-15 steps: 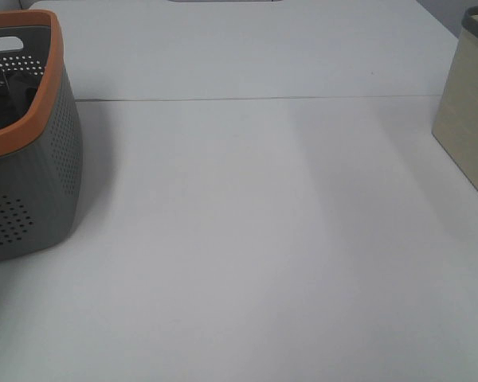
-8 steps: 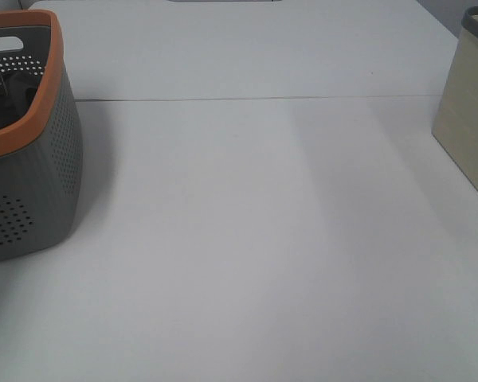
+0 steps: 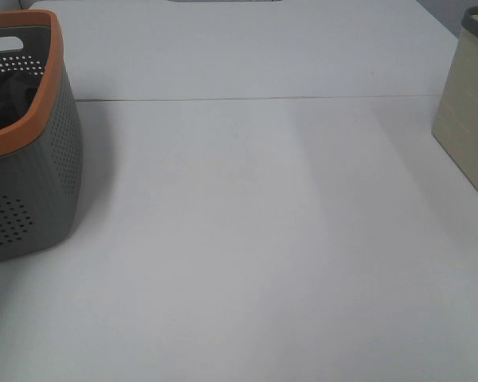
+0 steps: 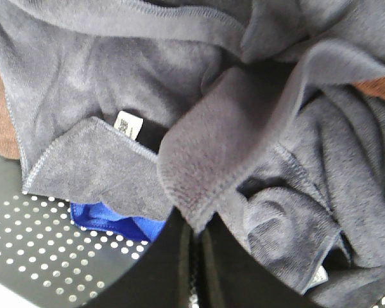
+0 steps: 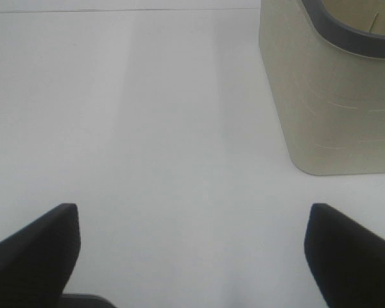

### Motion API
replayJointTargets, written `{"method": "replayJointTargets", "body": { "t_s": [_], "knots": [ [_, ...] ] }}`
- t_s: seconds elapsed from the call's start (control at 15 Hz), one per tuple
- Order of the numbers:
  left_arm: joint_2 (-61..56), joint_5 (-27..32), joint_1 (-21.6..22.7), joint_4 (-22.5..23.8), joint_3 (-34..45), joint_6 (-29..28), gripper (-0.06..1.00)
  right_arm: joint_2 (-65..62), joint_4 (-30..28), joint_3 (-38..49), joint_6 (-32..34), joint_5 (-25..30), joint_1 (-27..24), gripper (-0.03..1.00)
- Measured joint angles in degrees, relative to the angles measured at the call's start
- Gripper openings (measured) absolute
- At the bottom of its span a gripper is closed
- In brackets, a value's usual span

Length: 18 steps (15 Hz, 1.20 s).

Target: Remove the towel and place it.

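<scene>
The towel [image 4: 147,70] is a grey terry cloth with a white tag [image 4: 127,124], lying crumpled inside the grey basket with the orange rim [image 3: 54,79]. In the left wrist view my left gripper [image 4: 195,234] is shut on a raised fold of the towel, the fingers [image 4: 170,263] pressed together below it. In the exterior high view only a dark mass [image 3: 4,99] shows inside the basket. My right gripper [image 5: 191,221] is open and empty above the bare table.
A bright blue cloth [image 4: 115,218] and a brownish cloth [image 4: 0,115] lie under the towel against the perforated basket wall [image 4: 38,244]. A beige bin [image 3: 470,119] stands at the right edge, and it also shows in the right wrist view [image 5: 333,96]. The white table [image 3: 255,223] lies between basket and bin.
The dark shape inside the basket has shifted a little in the exterior high view. The table and the bin look the same.
</scene>
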Motion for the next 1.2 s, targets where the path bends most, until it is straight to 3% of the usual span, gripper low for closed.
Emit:
{"method": "replayJointTargets", "body": {
  "t_s": [0.53, 0.87, 1.07, 1.2],
  "knots": [
    [-12.4, 0.2, 0.0, -6.9, 0.0, 0.0, 0.0, 0.0, 0.0, 0.0, 0.0, 0.0, 0.0, 0.85],
    [-23.9, 0.3, 0.0, -14.6, -0.1, 0.0, 0.0, 0.2, 1.0, 0.0, -0.2, 0.0, 0.0, 0.85],
    [-25.1, 0.5, -0.9, -14.9, -4.6, 0.1, 0.0, 6.5, 6.5, -2.0, -6.6, -0.4, 0.0, 0.85],
    [-25.0, -0.7, -4.6, -14.8, -9.2, 0.2, 0.0, 12.4, 12.4, -5.3, -13.8, -0.7, 0.0, 0.85]
  ]
}}
